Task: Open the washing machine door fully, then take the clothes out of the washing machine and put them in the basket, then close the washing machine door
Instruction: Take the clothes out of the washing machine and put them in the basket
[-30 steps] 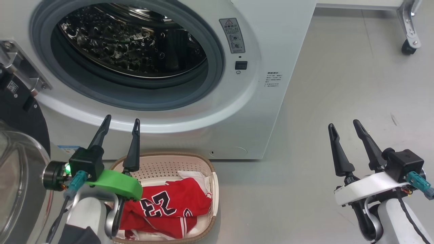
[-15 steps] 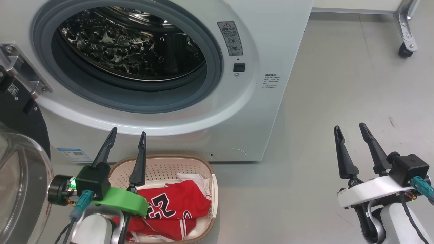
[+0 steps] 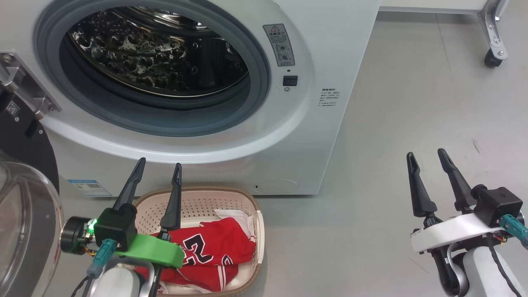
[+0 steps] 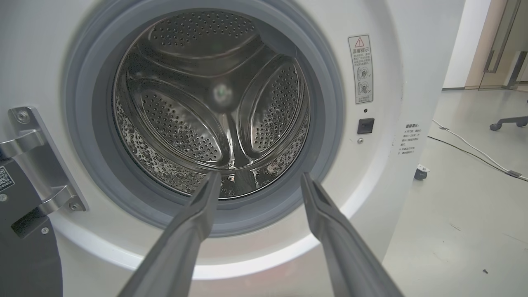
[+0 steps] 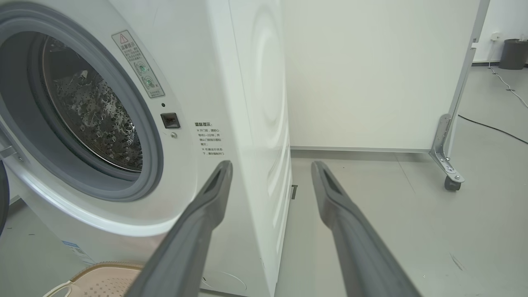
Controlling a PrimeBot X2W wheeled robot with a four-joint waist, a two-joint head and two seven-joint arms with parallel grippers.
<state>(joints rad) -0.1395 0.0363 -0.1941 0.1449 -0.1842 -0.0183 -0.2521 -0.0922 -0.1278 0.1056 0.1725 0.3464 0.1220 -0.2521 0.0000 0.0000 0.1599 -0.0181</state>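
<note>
Left pincer (image 3: 160, 161), dark fingers spread and empty, has eased back above the cream perforated basket (image 3: 247, 198) holding the red and white clothes (image 3: 214, 251); the perforated steel drum (image 4: 185, 123) of the white washing machine (image 3: 338, 41) is bare, its black-rimmed round door (image 3: 20, 152) open, so closing likely comes next.

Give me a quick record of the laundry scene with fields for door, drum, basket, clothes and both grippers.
washing machine door: swung open at the left
drum: no clothes visible inside
basket: on the floor before the washing machine
clothes: red jersey and white piece, in the basket
left gripper: open, empty, near the basket
right gripper: open, empty, over the floor
remaining: close the door
</note>
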